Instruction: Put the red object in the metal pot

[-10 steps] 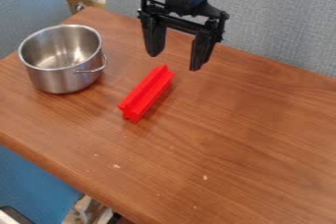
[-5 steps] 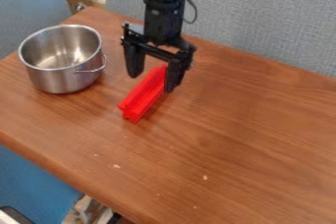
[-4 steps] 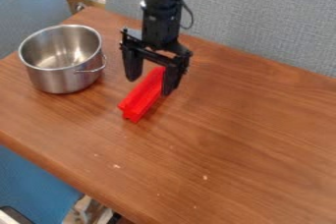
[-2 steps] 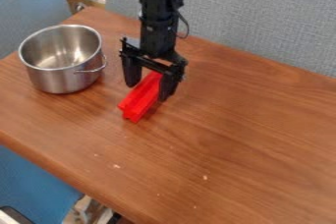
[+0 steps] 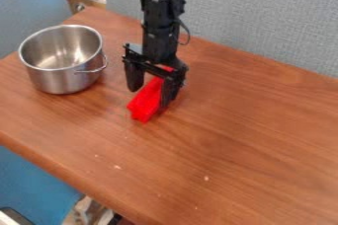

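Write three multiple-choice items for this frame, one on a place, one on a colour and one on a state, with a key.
1. Where is the pot on the table?
A. near the far left corner
B. at the near right edge
C. under the gripper

2. What colour is the block?
A. blue
B. red
C. green

3. How does the gripper stand to the block?
A. far off to the right of it
B. inside the pot
C. down over it, a finger on either side

Key: 1 A, the pot sits at the left, toward the back. 2 B, the block is bright red. 3 C, the fingers straddle the block's far end; whether they press it cannot be told.
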`<state>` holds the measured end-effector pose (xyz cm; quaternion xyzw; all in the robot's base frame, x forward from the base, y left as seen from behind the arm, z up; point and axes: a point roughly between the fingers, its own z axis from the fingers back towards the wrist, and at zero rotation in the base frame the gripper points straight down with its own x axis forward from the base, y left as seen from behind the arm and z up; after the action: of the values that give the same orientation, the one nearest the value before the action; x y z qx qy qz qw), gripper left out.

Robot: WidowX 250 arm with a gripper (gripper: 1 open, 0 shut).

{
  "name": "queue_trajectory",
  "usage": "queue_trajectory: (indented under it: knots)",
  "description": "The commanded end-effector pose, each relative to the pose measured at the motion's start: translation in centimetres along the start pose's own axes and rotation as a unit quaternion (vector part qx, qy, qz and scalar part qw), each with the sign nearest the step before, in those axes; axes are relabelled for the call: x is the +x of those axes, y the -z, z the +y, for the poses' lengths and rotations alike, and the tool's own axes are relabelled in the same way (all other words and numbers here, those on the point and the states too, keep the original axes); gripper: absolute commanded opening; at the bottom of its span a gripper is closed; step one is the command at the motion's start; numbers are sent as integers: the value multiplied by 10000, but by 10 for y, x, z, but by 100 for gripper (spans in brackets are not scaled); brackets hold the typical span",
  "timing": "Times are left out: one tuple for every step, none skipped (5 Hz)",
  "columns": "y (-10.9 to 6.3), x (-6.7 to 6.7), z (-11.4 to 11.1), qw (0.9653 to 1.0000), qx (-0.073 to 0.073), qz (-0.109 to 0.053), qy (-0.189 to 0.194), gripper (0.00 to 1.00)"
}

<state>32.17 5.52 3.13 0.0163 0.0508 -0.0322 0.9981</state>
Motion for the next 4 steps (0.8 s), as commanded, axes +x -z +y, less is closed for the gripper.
queue_trajectory:
  knots:
    - [-14,12,9,9994,73,-334,-52,100]
    - [-14,16,11,9994,69,-342,-34,100]
    - [-13,19,12,9994,63,-351,-20,0]
    - [-12,20,13,9994,45,-350,-15,0]
